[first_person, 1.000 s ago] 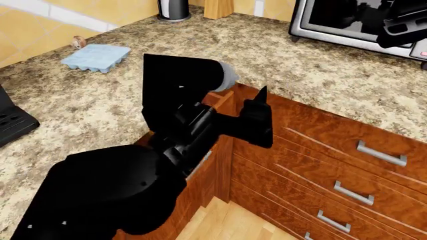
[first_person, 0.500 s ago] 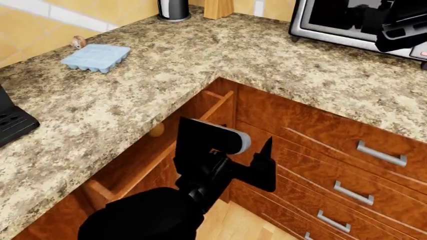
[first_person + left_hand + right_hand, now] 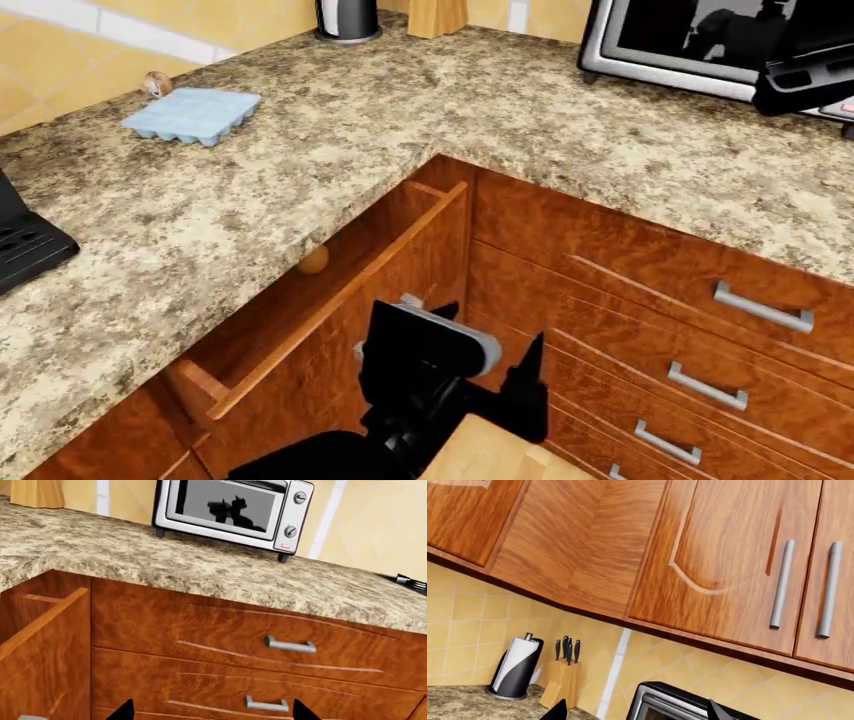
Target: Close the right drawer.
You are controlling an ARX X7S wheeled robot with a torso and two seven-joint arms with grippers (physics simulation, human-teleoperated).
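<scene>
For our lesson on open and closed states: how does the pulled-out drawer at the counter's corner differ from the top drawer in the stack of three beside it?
The right drawer is pulled out from under the counter, its side wall and hollow inside showing; the top stacked drawer sits shut, flush with the fronts below. The stacked drawer's silver bar handle faces the head camera; the open drawer's handle is partly hidden there. Both are reddish-brown wood grain.

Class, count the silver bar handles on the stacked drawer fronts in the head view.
4: top drawer handle, second handle, third handle, fourth handle cut off at the bottom edge. More may be hidden below.
</scene>
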